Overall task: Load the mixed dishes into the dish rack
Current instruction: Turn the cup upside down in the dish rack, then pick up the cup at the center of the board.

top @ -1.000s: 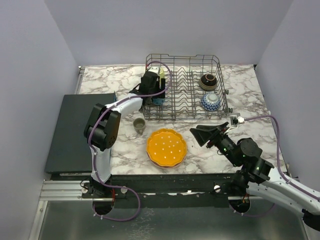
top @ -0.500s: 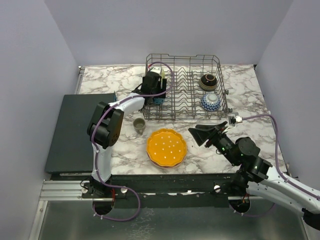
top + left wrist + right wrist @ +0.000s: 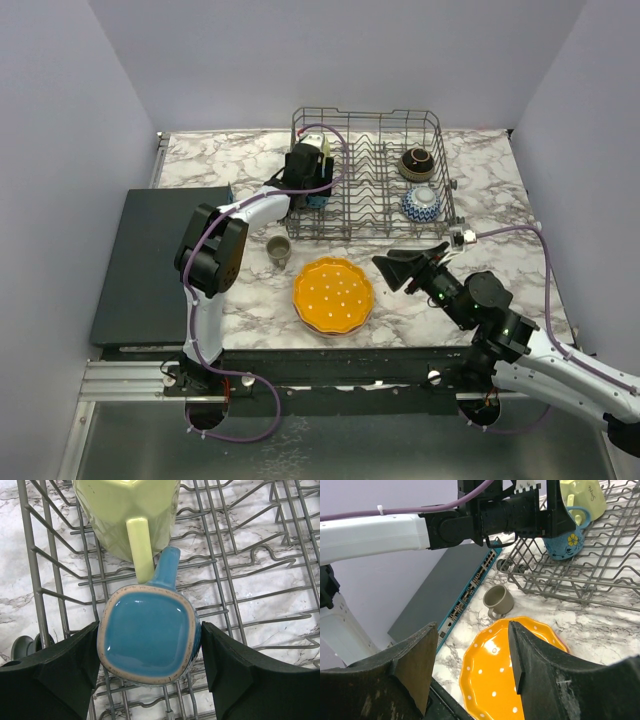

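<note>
Closing on the scalloped orange plate [image 3: 333,295] before the grey wire dish rack [image 3: 370,215], the open right gripper [image 3: 390,273] readies a pickup; the left gripper [image 3: 150,650] clamps a blue mug [image 3: 147,630] inside.

Glossy glazed blue mug [image 3: 147,636], matt metal wire dish rack [image 3: 370,186], marbled tabletop [image 3: 225,160].

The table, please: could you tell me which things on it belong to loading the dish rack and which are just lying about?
Part of the job: dish rack, orange white-dotted plate, grey mug, blue mug, yellow mug, brown bowl, blue-patterned bowl.
Just lying about: dark flat mat.
</note>
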You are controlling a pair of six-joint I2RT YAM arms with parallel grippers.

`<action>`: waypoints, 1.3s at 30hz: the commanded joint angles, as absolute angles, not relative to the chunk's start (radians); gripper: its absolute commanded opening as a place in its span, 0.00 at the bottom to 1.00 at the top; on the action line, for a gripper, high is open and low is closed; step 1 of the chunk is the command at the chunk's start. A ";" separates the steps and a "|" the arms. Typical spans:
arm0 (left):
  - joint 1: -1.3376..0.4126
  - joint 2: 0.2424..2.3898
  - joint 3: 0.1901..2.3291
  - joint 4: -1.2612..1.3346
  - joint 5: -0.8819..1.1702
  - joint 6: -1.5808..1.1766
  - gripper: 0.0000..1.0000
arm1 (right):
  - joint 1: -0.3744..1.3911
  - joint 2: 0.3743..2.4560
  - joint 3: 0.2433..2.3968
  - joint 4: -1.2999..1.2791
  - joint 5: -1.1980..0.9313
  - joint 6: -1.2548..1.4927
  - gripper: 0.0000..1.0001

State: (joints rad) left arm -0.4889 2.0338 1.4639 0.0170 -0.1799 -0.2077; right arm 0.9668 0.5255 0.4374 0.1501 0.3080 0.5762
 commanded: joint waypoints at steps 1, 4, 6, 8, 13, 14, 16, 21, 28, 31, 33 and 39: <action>-0.497 1.981 1.462 0.088 -0.212 -0.186 0.76 | 0.971 0.536 0.446 0.174 0.309 0.589 0.64; -0.497 1.973 1.457 0.089 -0.212 -0.183 0.79 | 0.970 0.535 0.448 0.171 0.305 0.597 0.65; -0.497 1.970 1.454 0.088 -0.213 -0.181 0.82 | 0.970 0.534 0.449 0.166 0.305 0.603 0.66; -0.497 1.970 1.451 0.088 -0.213 -0.181 0.83 | 0.970 0.536 0.451 0.160 0.304 0.610 0.67; -0.497 1.962 1.445 0.089 -0.210 -0.183 0.88 | 0.970 0.535 0.461 0.141 0.302 0.620 0.68; -0.497 1.959 1.445 0.088 -0.210 -0.183 0.88 | 0.969 0.535 0.465 0.137 0.301 0.621 0.68; -0.497 1.954 1.443 0.088 -0.209 -0.181 0.89 | 0.970 0.534 0.469 0.133 0.304 0.620 0.69; -0.499 1.927 1.439 0.084 -0.202 -0.181 0.93 | 0.970 0.539 0.486 0.125 0.301 0.624 0.69; -0.500 1.867 1.434 0.052 -0.186 -0.175 0.99 | 0.970 0.583 0.550 0.055 0.317 0.606 0.70; -0.500 1.834 1.429 0.035 -0.166 -0.184 0.99 | 0.970 0.615 0.583 0.018 0.321 0.601 0.71; -0.500 1.816 1.436 0.008 -0.161 -0.197 0.99 | 0.970 0.645 0.605 0.002 0.316 0.604 0.71; -0.502 1.733 1.452 -0.106 -0.126 -0.254 0.99 | 0.970 0.764 0.678 -0.067 0.273 0.629 0.71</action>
